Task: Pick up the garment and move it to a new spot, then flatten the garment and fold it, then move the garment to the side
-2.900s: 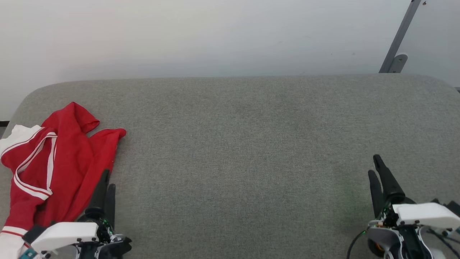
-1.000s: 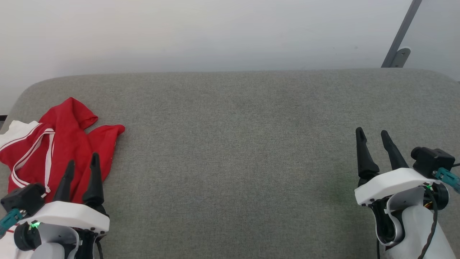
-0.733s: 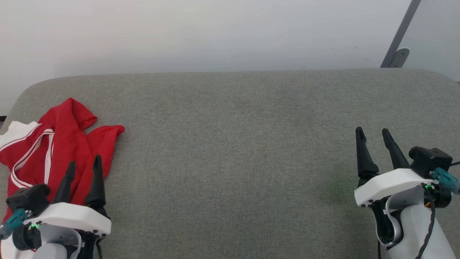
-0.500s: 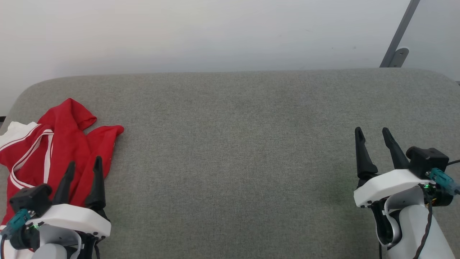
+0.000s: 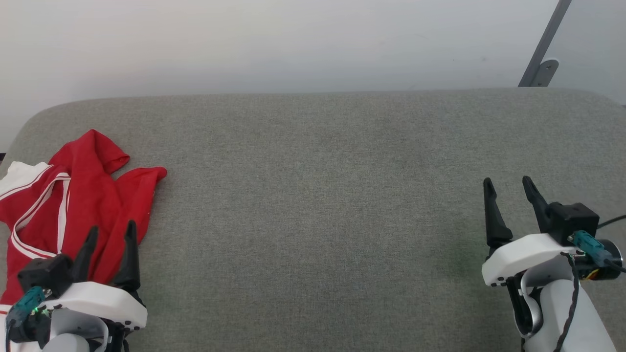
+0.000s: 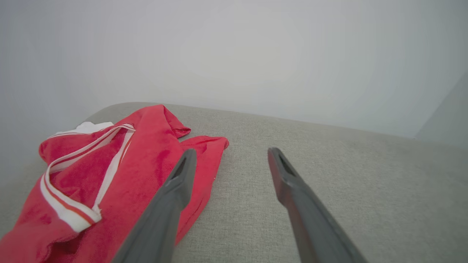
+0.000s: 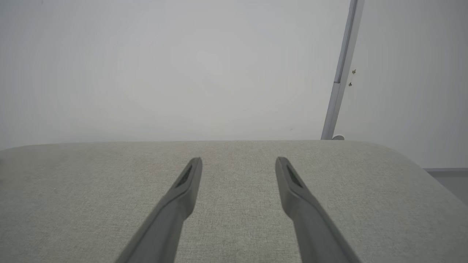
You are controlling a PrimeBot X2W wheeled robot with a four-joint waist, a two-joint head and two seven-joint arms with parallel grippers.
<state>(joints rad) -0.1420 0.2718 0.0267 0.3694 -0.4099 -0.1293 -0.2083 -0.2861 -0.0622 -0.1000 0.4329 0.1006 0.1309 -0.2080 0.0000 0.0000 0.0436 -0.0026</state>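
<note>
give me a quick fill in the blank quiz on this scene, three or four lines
1. The garment lies crumpled at the ____ end of the grey padded surface.
2. The jaws of the left gripper and the right gripper both stand ____.
3. The garment's neck trim is striped red and ____.
Missing words: left; open; white.
</note>
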